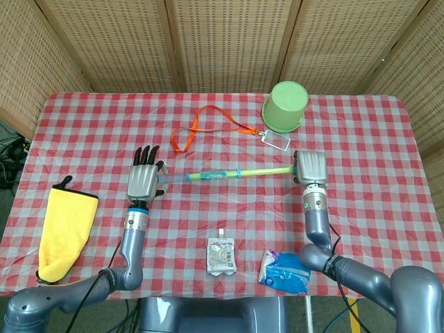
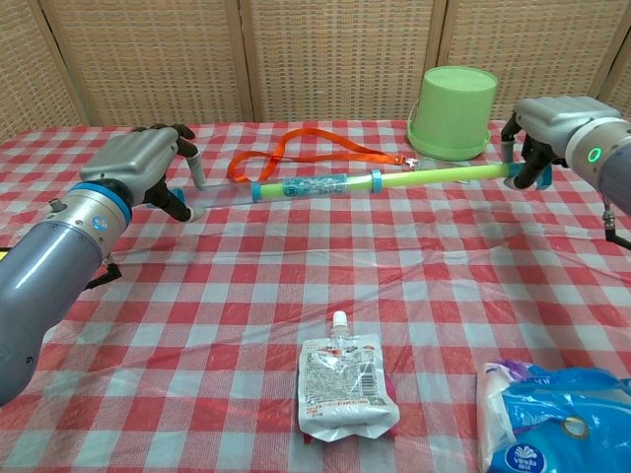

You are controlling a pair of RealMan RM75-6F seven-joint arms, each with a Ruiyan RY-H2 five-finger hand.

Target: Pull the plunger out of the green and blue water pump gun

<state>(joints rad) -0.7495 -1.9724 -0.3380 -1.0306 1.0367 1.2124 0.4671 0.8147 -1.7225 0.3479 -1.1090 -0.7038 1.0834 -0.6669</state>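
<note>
Now: one water gun (image 2: 325,184) held above table (image 2: 246,296) | left hand (image 2: 148,163) clamped on barrel end | right hand (image 2: 547,123) clamped on plunger | one bucket (image 2: 454,99) behind gun

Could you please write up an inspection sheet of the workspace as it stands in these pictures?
Surface: table under a red and white checked cloth.
Job's things: water gun held above the cloth between both hands.
Clutter: green bucket upside down, orange lanyard, yellow cloth, drink pouch, tissue pack.
Hands: left hand grips the left end; right hand grips the right end.
Cables: black wires beyond the left edge.
Surroundings: wicker screens behind.
</note>
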